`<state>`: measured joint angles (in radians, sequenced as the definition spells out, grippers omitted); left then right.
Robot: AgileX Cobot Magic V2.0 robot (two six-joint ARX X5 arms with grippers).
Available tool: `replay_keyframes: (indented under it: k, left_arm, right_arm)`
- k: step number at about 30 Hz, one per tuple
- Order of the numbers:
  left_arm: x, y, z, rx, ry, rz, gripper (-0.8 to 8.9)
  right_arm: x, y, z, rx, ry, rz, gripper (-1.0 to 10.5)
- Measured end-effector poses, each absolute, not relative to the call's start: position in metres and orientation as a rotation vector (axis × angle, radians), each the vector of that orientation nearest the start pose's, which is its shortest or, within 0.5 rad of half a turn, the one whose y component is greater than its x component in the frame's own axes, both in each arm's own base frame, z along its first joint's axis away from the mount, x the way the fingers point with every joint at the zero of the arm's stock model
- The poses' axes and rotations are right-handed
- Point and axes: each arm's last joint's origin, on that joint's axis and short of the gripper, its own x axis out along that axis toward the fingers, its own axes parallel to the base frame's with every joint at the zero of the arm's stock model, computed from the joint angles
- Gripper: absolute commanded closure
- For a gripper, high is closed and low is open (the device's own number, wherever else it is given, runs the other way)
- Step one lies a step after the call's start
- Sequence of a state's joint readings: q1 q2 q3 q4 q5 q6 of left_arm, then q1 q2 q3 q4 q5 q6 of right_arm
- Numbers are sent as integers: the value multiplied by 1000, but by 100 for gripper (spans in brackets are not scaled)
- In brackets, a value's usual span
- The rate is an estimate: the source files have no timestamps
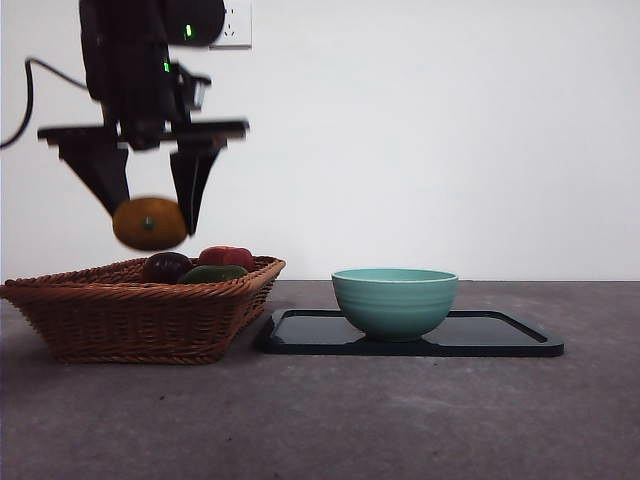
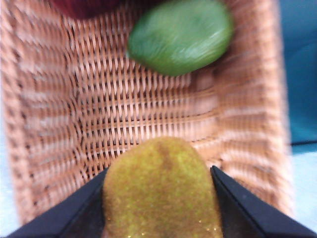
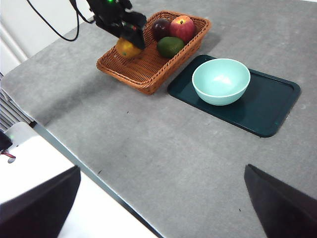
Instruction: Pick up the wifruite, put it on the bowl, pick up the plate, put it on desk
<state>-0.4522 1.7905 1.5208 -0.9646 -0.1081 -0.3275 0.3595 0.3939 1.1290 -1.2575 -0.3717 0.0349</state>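
The left gripper (image 1: 150,215) is holding the wifruite (image 1: 149,223) clamped between its jaws, clear above the basket (image 1: 140,310), lowering it back in; the right gripper (image 3: 158,208) is waiting, jaws apart

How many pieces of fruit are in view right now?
4. The wifruite is held above the basket by the left gripper. In the basket lie a dark purple fruit, a red apple and a green fruit. Others could be hidden.

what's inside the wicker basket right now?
Three fruits bunched at one end of the basket: a dark purple fruit, a red fruit and a green fruit. The left gripper holds the wifruite above it. Basket floor beneath the fruits is hidden.
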Motion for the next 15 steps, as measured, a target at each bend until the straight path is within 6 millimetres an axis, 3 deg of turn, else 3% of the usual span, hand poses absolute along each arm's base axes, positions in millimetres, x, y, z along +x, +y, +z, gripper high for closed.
replay_keyframes:
  k: [8, 15]
  left_arm:
    - [346, -162, 222, 77, 1281, -79, 599]
    - [352, -163, 210, 80, 1295, -72, 600]
  right_arm:
    - [-4, 10, 366, 36, 549, 705, 317]
    - [-4, 10, 366, 36, 549, 705, 317]
